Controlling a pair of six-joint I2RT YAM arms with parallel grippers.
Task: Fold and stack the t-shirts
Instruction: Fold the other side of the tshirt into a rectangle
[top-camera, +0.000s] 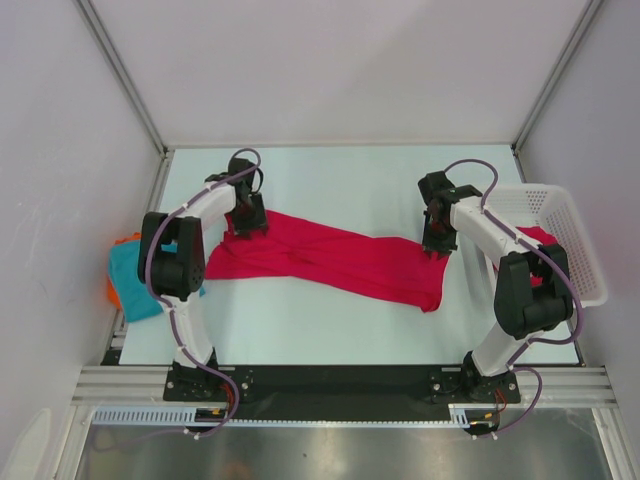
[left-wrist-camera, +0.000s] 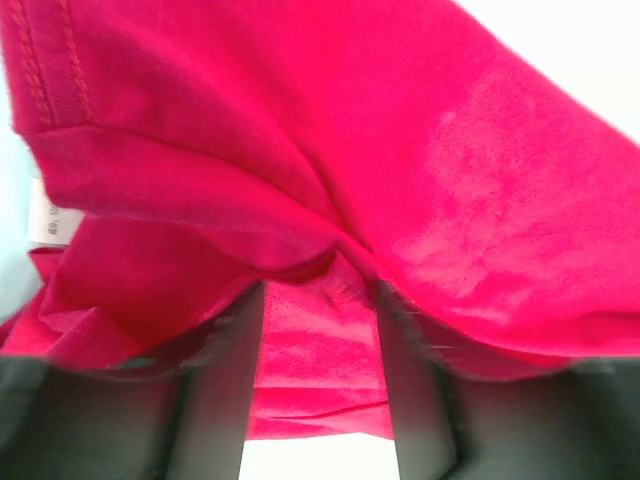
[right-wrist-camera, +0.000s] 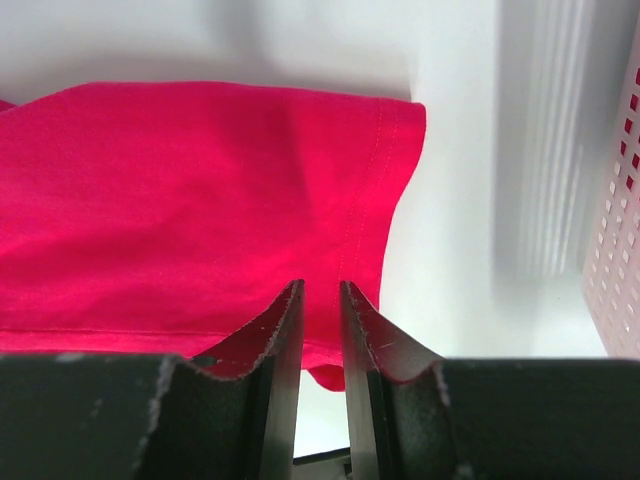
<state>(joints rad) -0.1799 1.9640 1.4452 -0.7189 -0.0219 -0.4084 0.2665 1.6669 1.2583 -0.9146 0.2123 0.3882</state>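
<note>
A crimson t-shirt (top-camera: 330, 262) lies stretched in a long band across the middle of the white table (top-camera: 330, 190), running from left of centre down toward right of centre in the top view. The left gripper (top-camera: 245, 228) sits over its upper left end and the right gripper (top-camera: 436, 248) over its upper right corner. In the left wrist view the two dark fingers (left-wrist-camera: 225, 390) stand well apart at the bottom of the frame. Red cloth lies in the gap and bunched folds drape over their tips, so I cannot tell whether they have hold of it. A small white label (left-wrist-camera: 45, 215) shows at the left edge of that frame. In the right wrist view the fingers (right-wrist-camera: 280, 340) are almost together, with only a narrow slit between them. Their tips rest at the stitched hem near the shirt's corner, and whether a fold is pinched there I cannot tell. At the far left of the top view a teal t-shirt (top-camera: 133, 280) lies crumpled at the table's edge with a strip of orange cloth (top-camera: 112, 292) beside it. At the right, a white mesh basket (top-camera: 580, 262) holds another crimson t-shirt (top-camera: 538, 238).
</note>
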